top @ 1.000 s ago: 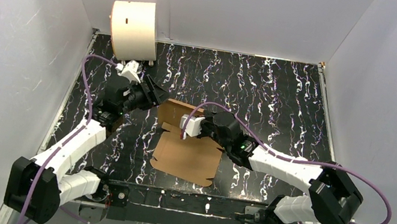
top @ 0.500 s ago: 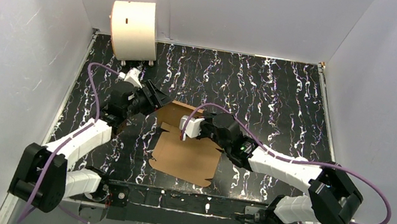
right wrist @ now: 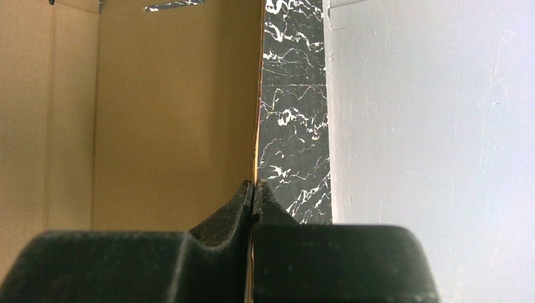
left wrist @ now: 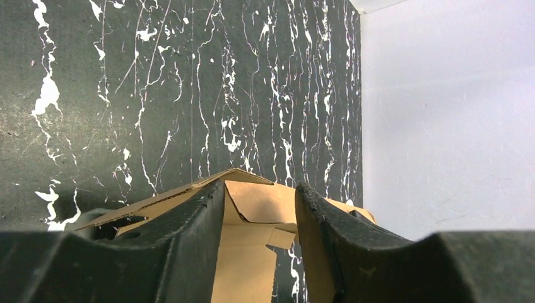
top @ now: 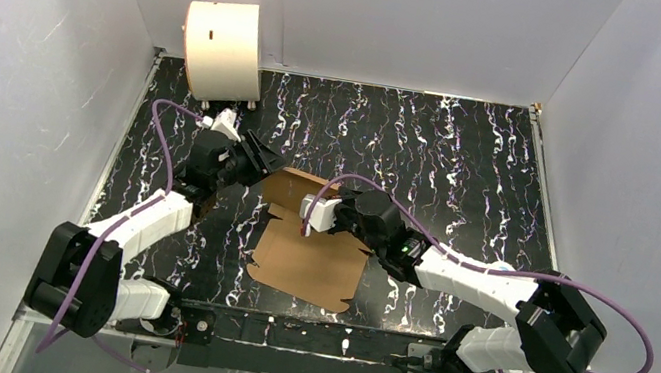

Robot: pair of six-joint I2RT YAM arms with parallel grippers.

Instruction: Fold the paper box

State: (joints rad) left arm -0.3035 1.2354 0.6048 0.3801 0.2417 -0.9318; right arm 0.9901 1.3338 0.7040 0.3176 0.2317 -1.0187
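The paper box [top: 308, 264] lies half-formed on the table [top: 453, 156], nearer the arms than the white drum [top: 223, 49] and off to the drum's right. Its far wall is raised while the near panel is flat. Over the last second the left arm has swung its elbow in, and the left gripper [left wrist: 260, 187] has eased away from the drum toward the box corner that faces it. Its fingers are spread apart and now straddle the folded-up corner flap without closing on it. The right gripper [right wrist: 253, 189] has not shifted: it stays pinched tight on the thin upright edge of the wall on the side of the box away from the drum. One hand looks to be steadying the wall while the other lines up to grip or press the corner flap, so the fold seems only partly done.
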